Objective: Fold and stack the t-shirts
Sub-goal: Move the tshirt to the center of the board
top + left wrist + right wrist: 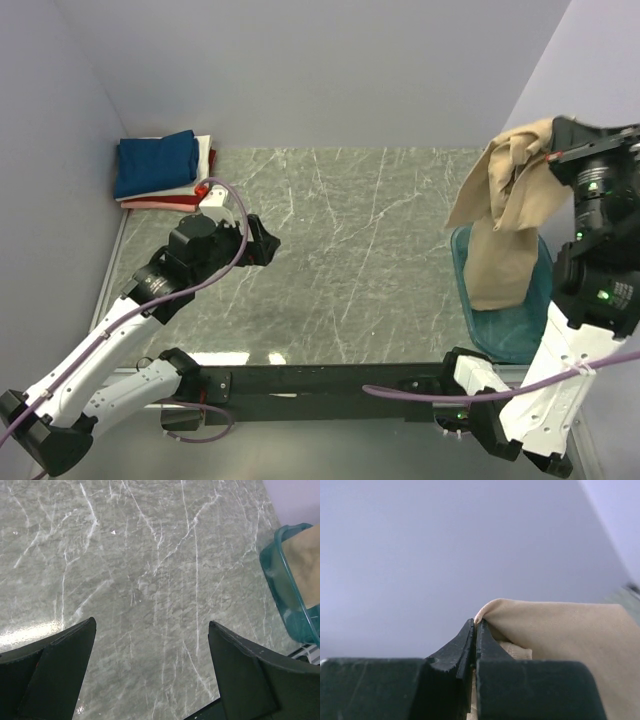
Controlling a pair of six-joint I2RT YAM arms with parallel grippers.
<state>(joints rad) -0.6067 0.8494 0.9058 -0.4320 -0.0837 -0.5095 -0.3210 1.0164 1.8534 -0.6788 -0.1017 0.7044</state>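
Note:
A tan t-shirt (505, 215) hangs high at the right, its lower end reaching the teal tub (525, 335). My right gripper (552, 152) is shut on its top edge; the right wrist view shows the tan t-shirt (560, 630) pinched between the closed fingers (462, 647). A stack of folded t-shirts sits in the far left corner, navy blue (155, 162) on top, white (204, 152) and red (165, 202) below. My left gripper (272, 243) hovers open over the bare marble near that stack, nothing between its fingers (65, 665).
The teal translucent tub (282, 587) stands at the table's right edge. Grey walls close the table at the back and both sides. A black bar (320, 380) joins the two arm bases along the near edge.

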